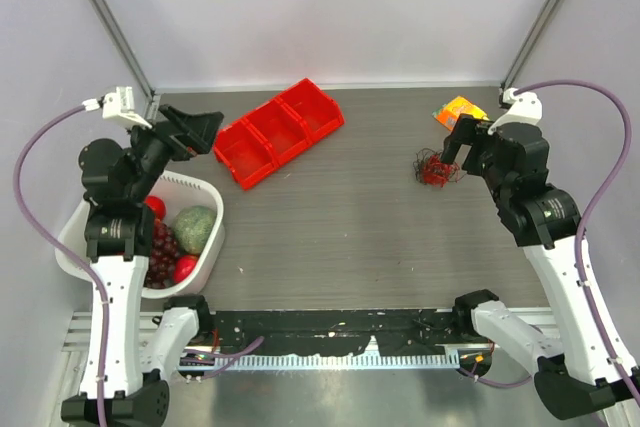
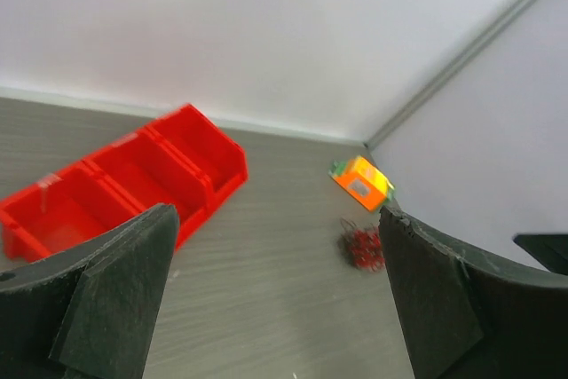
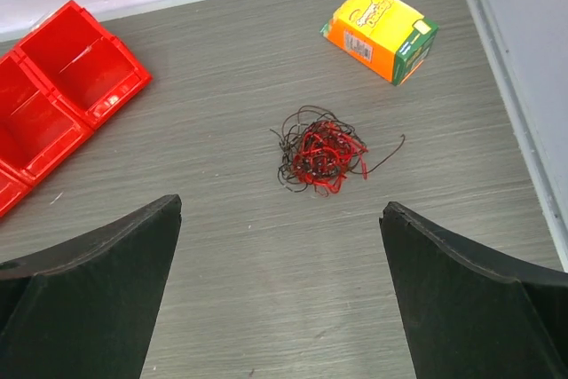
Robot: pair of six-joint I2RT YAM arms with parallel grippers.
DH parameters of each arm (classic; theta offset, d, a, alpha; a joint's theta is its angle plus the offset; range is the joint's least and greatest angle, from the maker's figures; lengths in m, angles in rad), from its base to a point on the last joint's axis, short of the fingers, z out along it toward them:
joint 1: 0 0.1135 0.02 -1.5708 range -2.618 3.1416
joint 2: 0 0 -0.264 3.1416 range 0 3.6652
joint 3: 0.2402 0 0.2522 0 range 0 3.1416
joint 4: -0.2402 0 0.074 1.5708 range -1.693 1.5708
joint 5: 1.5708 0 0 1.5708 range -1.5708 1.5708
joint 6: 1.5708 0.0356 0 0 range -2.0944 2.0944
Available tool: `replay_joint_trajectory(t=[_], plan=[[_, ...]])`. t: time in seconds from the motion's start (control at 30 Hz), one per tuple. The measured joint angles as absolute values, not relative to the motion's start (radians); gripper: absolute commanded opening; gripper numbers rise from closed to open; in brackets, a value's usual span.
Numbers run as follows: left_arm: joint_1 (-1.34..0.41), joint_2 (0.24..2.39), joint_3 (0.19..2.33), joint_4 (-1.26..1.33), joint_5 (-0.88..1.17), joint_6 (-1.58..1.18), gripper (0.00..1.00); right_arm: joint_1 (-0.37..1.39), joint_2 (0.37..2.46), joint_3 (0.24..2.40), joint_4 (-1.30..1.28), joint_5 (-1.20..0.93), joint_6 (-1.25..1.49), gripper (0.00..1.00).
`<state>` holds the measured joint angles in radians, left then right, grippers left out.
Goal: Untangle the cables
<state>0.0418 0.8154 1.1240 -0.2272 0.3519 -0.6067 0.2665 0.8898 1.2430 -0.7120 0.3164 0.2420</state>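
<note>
The cables (image 1: 433, 169) are one small clump of thin red and dark wires on the grey table, at the right. My right gripper (image 1: 462, 142) hangs well above and to the right of the clump, open and empty. In the right wrist view the clump (image 3: 321, 155) lies ahead of the open gripper (image 3: 280, 210), untouched, with one dark strand trailing right. My left gripper (image 1: 212, 132) is open and empty at the far left, raised above the table. In the left wrist view the clump (image 2: 362, 247) is small and far, close to the right fingertip (image 2: 399, 228) of the open gripper (image 2: 275, 212).
A red three-compartment bin (image 1: 278, 132) lies at the back centre-left. An orange box (image 1: 460, 110) sits behind the clump, near the back right corner post. A white basket (image 1: 205, 184) with fruit stands at the left under my left arm.
</note>
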Motion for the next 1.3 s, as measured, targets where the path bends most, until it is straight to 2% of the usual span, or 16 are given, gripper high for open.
replay_joint_trajectory(t=[0.17, 0.43, 0.53, 0.7, 0.8, 0.83, 0.9, 1.03, 1.1, 1.3], plan=[[0.041, 0.908, 1.113, -0.217, 0.550, -0.636, 1.00, 0.266, 0.939, 1.243, -0.709, 0.270, 0.263, 0.99], [0.041, 0.934, 0.986, -0.152, 0.727, -0.765, 1.00, 0.259, 1.082, 1.119, -0.542, 0.274, 0.342, 0.99], [0.041, 0.934, 0.957, -0.135, 0.755, -0.823, 1.00, 0.186, 1.207, 1.107, -0.480, 0.279, 0.385, 0.97], [0.041, 0.868, 0.921, -0.205, 0.635, -0.817, 1.00, 0.002, 1.438, 1.110, -0.406, 0.265, 0.430, 0.97], [0.041, 0.799, 0.916, -0.281, 0.516, -0.799, 1.00, -0.061, 1.569, 1.119, -0.382, 0.236, 0.434, 0.90], [0.041, 0.781, 0.916, -0.299, 0.485, -0.793, 1.00, -0.068, 1.604, 1.126, -0.376, 0.224, 0.433, 0.83], [0.042, 0.766, 0.916, -0.327, 0.447, -0.778, 1.00, -0.069, 1.671, 1.148, -0.360, 0.179, 0.428, 0.75], [0.041, 0.770, 0.916, -0.365, 0.446, -0.740, 1.00, -0.039, 1.758, 1.182, -0.328, 0.085, 0.429, 0.64], [0.041, 0.786, 0.916, -0.372, 0.480, -0.723, 0.96, 0.016, 1.760, 1.172, -0.319, 0.065, 0.436, 0.58], [-0.039, 0.843, 0.885, -0.350, 0.564, -0.721, 0.88, 0.344, 1.608, 0.970, -0.240, -0.012, 0.493, 0.57]])
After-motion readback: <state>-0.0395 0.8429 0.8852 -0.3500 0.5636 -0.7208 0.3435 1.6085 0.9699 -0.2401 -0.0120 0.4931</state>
